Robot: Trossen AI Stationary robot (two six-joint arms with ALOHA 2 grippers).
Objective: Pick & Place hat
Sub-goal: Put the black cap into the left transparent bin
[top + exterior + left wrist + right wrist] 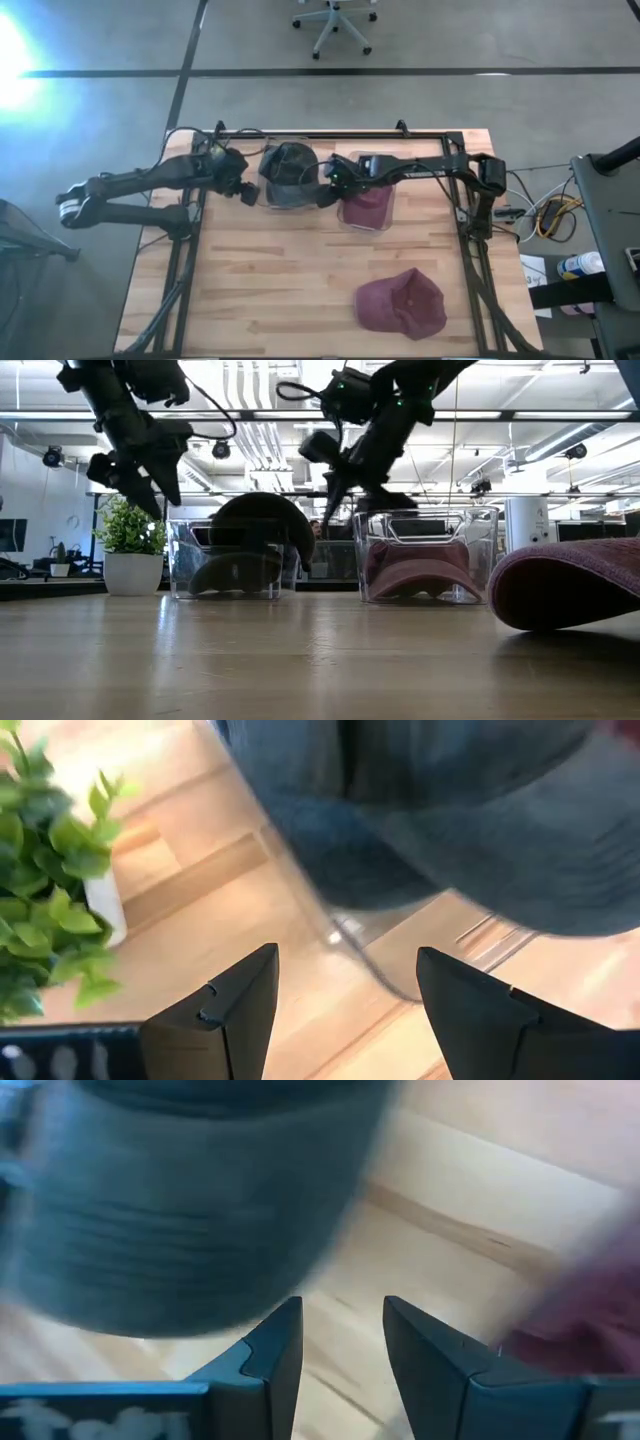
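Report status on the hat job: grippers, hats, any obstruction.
Left gripper open, empty, beside the left bin. Right gripper open, empty, between bins. Dark hat in the left bin, maroon hat loose on the table. No obstruction seen.

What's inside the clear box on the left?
A dark hat fills the left box, its crown bulging above the rim. In the low view a brim or a second dark hat lies at the bottom; which it is cannot be told. The box floor is covered.

No text, label, brand or number can be read anywhere, and the pale marks at the edge of the right wrist view are perhaps lettering, too blurred to make out.
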